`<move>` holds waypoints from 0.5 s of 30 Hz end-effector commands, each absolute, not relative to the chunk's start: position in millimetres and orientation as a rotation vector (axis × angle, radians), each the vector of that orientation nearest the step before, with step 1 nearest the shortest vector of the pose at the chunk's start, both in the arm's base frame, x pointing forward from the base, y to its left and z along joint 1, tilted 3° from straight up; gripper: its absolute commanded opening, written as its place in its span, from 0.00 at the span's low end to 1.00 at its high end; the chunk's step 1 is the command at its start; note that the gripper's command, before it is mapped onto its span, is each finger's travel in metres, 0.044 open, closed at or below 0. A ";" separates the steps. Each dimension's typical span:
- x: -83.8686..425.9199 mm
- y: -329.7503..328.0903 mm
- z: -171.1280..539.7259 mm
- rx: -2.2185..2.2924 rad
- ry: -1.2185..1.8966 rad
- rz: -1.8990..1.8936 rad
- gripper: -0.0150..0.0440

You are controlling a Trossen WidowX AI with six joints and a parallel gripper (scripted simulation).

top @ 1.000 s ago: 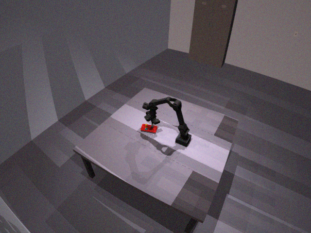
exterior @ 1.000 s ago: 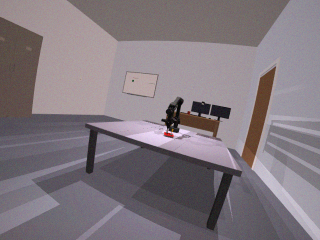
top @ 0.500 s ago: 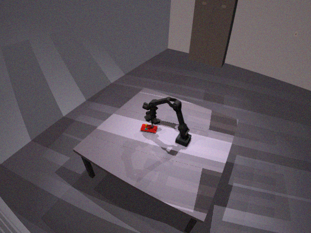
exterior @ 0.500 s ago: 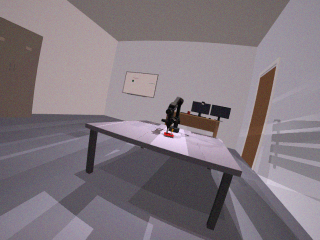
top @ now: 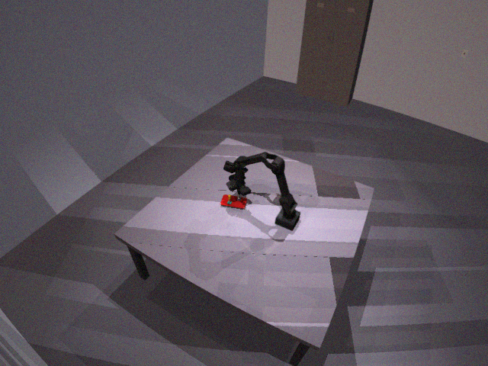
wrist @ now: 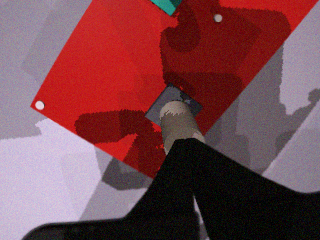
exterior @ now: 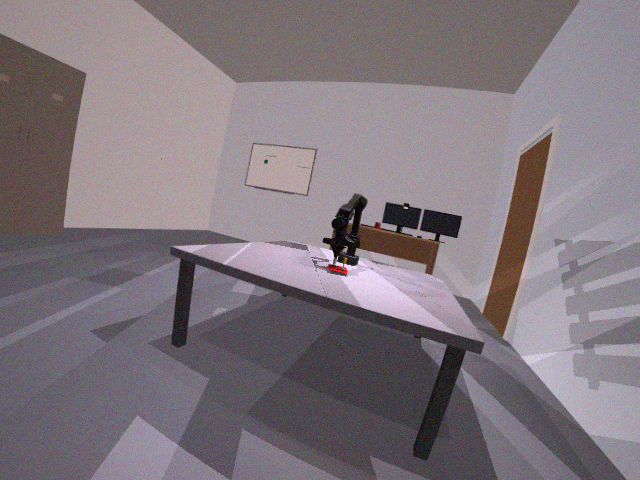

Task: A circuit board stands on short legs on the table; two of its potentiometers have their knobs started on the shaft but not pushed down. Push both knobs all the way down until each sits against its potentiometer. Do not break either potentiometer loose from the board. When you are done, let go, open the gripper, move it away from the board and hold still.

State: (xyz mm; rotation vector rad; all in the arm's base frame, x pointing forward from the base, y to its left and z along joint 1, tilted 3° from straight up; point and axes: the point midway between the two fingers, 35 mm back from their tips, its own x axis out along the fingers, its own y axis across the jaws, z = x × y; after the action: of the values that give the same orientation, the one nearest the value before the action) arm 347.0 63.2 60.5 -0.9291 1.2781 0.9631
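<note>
The red circuit board (top: 225, 204) (exterior: 338, 271) (wrist: 90, 70) lies on the table under my gripper. A beige-grey knob (wrist: 179, 125) stands over a dark grey potentiometer (wrist: 156, 111) near one edge of the board. My gripper (wrist: 185, 142) is shut with nothing between its fingers. Its tips overlap the knob's upper end in the wrist view; whether they touch it is unclear. The gap between this knob and its potentiometer cannot be judged. A yellow knob (top: 229, 197) (exterior: 344, 261) stands upright at the teal potentiometer (top: 229, 203) (wrist: 169, 5), clear of the fingertips.
The arm's base (top: 287, 219) stands on the table (top: 189, 220) (exterior: 279, 268), to the right of the board in the top view. White round spots (wrist: 40, 105) mark the board's corners. A desk with two monitors stands beyond the table in the exterior view.
</note>
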 end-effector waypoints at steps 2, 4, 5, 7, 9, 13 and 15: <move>347.7 63.9 63.0 -0.922 1.276 0.960 0.25; 347.6 63.7 65.9 -0.922 1.276 0.960 0.25; 347.5 63.6 67.4 -0.922 1.276 0.960 0.25; 347.4 63.4 70.5 -0.922 1.276 0.960 0.25; 347.2 63.2 73.6 -0.922 1.276 0.960 0.25; 346.4 62.6 70.7 -0.927 1.281 0.963 0.30; 346.4 62.6 70.7 -0.927 1.281 0.963 0.39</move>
State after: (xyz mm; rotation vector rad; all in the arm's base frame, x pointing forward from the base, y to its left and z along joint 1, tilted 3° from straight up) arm 346.7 62.6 72.1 -0.9277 1.2793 0.9623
